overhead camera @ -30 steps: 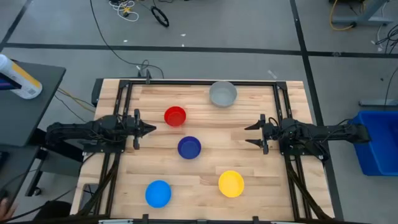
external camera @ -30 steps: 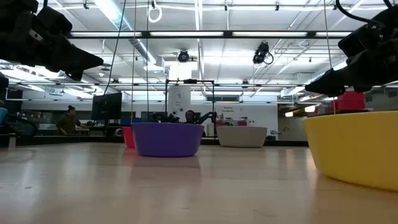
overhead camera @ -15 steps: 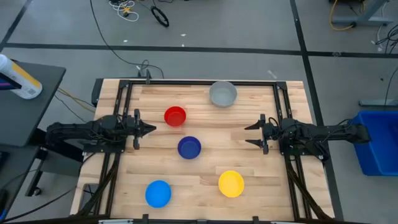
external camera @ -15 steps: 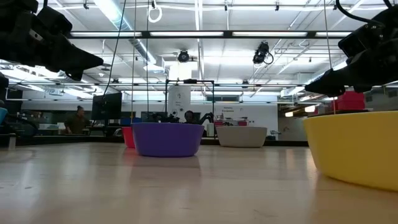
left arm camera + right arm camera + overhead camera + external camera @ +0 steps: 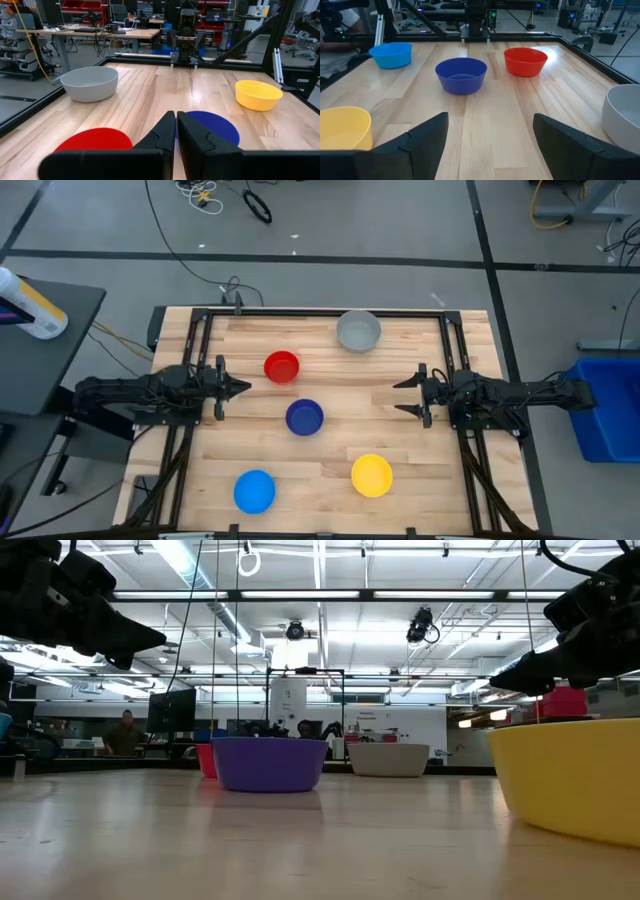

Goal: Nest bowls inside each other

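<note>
We are waiting — right gripper point(image 5: 409, 395) spread wide at three o'clock, left gripper point(image 5: 243, 388) clenched empty — both well clear of the dark blue bowl point(image 5: 304, 417).

This is a robotics lab or workshop in a large open industrial hall. The low view shows a high ceiling with long strip lights point(image 5: 300, 595), exposed ducts and ceiling-mounted cameras point(image 5: 422, 625). Behind the wooden table point(image 5: 330, 470) in its black metal frame point(image 5: 200, 320) stand workbenches point(image 5: 95, 32), monitors point(image 5: 172, 708), office chairs point(image 5: 117, 11) and red storage bins point(image 5: 80, 4). Cables point(image 5: 200, 195) lie loose on the grey concrete floor, and a person point(image 5: 124, 735) sits at a distant desk
</note>
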Controlling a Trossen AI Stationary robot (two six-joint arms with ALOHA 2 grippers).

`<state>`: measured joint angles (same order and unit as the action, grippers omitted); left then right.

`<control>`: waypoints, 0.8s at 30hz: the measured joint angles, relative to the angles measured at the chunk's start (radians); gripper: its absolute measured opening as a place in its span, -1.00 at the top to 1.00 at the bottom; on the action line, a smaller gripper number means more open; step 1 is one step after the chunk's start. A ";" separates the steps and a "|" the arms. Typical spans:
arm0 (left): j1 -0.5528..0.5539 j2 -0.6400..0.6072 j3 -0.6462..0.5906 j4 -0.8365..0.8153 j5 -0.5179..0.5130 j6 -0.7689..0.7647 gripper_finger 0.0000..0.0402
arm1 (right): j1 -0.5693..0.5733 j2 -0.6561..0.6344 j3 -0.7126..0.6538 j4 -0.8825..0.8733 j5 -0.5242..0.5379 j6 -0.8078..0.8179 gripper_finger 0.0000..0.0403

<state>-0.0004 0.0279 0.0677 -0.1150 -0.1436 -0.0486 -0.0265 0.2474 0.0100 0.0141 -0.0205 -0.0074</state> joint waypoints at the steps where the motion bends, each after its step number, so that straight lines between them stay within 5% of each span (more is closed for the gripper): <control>1: 0.000 0.000 0.000 0.000 0.000 0.000 0.89 | 0.000 0.000 0.000 0.000 0.000 0.000 -0.51; 24: 0.000 0.000 0.000 0.000 -0.002 0.000 0.89 | 0.000 0.000 0.000 0.000 0.000 0.000 -0.32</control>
<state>-0.0002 0.0278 0.0677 -0.1146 -0.1452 -0.0486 -0.0265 0.2474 0.0099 0.0142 -0.0205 -0.0074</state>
